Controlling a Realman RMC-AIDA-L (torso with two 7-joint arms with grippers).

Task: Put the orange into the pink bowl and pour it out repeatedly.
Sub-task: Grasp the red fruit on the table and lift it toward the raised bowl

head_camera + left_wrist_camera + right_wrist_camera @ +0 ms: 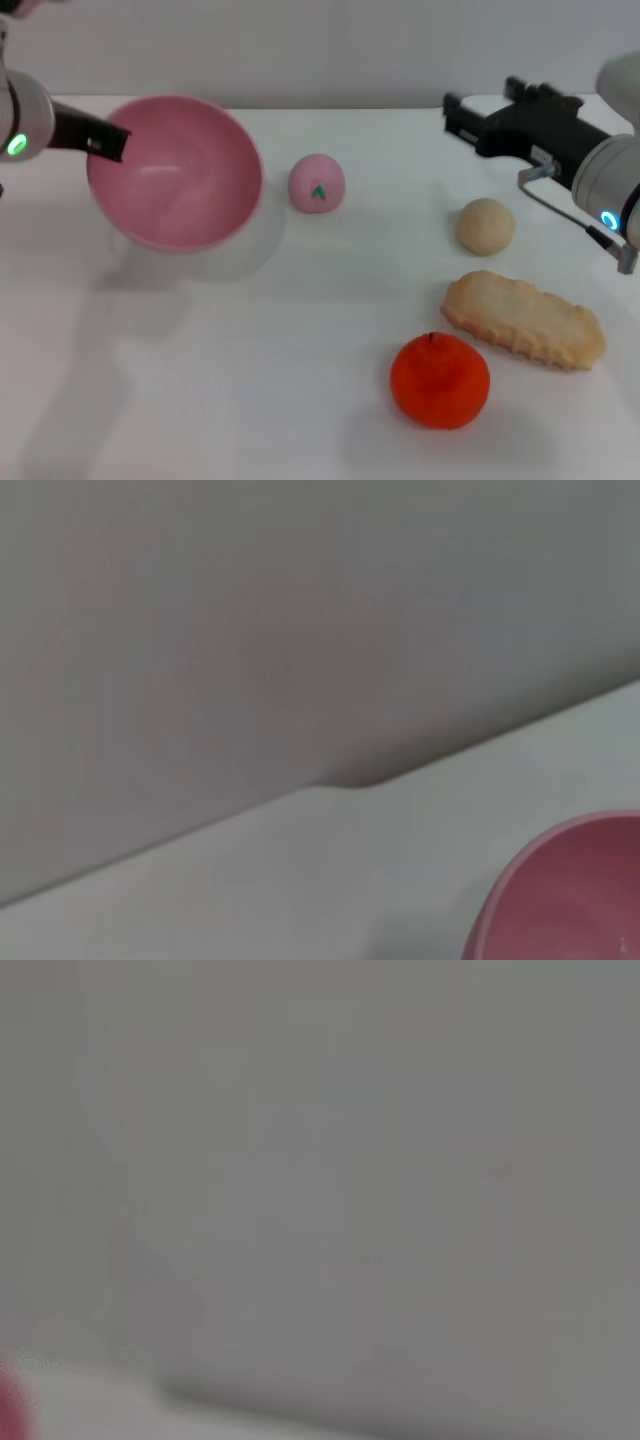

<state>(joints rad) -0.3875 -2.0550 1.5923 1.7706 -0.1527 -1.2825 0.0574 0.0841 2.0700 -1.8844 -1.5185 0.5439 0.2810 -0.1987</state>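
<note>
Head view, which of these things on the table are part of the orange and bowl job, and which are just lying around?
Part of the job:
orange, on the table
pink bowl, tilted, held at its rim by the left gripper
right gripper, open and moving

Just lying about:
small pink ball
beige ball
biscuit

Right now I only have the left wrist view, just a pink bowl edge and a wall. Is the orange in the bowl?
Observer: No. The pink bowl is empty; the orange lies on the table, front right.
Operator: What holds the bowl?
Observer: The left gripper grips its rim, with the bowl tilted.
Operator: And the right arm?
Observer: The right gripper is moving at the far right, behind a beige ball.
</note>
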